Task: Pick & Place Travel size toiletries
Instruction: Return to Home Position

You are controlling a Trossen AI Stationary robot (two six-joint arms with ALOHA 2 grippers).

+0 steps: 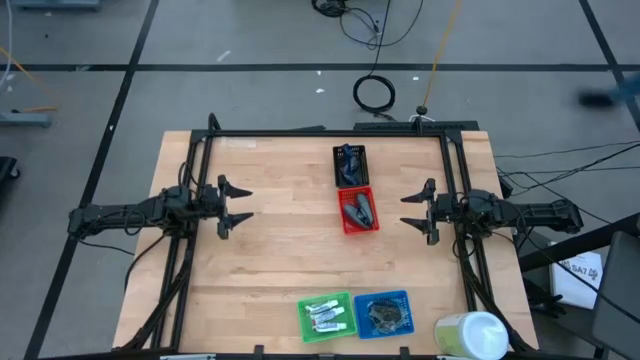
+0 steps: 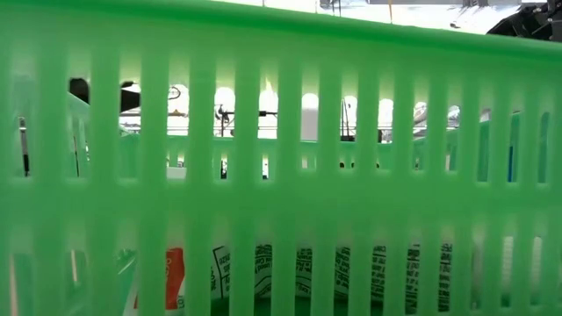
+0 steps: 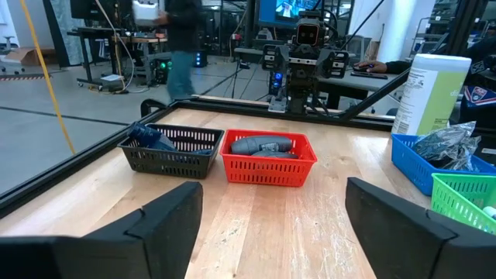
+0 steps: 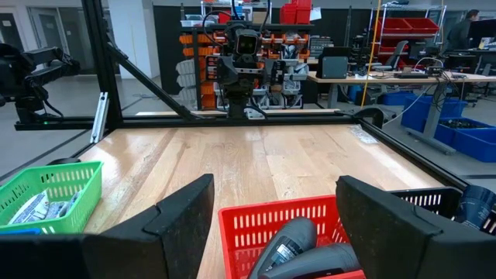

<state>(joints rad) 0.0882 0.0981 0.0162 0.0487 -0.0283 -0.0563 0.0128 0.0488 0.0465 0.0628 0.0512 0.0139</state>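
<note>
Left gripper (image 1: 247, 203), right gripper (image 1: 404, 209), spread wide, empty

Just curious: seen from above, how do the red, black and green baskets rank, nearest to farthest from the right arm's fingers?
1. Red basket, straight ahead of the right gripper, mid-table.
2. Black basket, next to the red one.
3. Green basket, at the table's front edge.

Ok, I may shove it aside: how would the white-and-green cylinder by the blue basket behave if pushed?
The cylinder stands upright and tall, so a high push would probably tip it. Round-sided, it would likely roll then, and the table edge is close.
</note>
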